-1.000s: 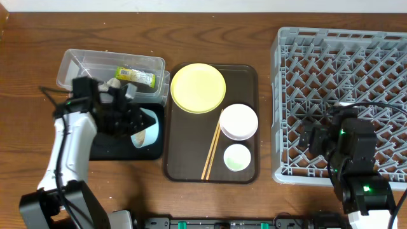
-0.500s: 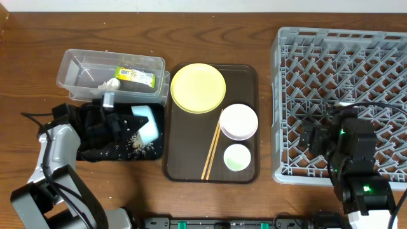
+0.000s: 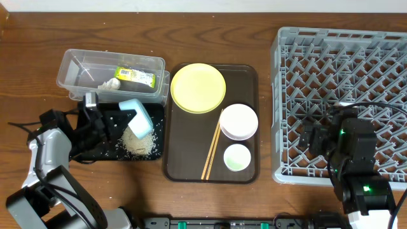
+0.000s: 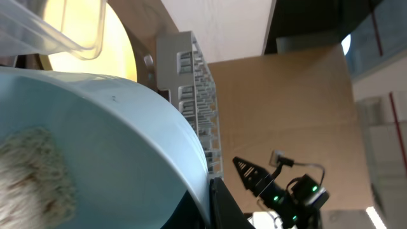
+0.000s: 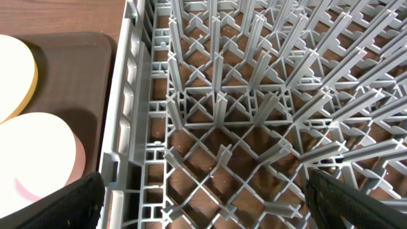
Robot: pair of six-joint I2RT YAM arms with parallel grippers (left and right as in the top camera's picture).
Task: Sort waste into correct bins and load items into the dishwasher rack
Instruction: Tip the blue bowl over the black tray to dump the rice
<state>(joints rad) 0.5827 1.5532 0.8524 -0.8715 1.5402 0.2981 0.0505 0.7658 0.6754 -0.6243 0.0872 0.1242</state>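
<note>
As the left hand [image 3: 118, 119] clamps its rim, the blue bowl [image 3: 137, 118] tilts over the black tray [image 3: 96, 151]

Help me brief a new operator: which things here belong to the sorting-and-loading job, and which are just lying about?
Job: blue bowl, rice, black tray, clear tub, wrapper, paper, yellow plate, white bowl, green cup, chopsticks, rack.

Lying about: brown tray, table.
</note>
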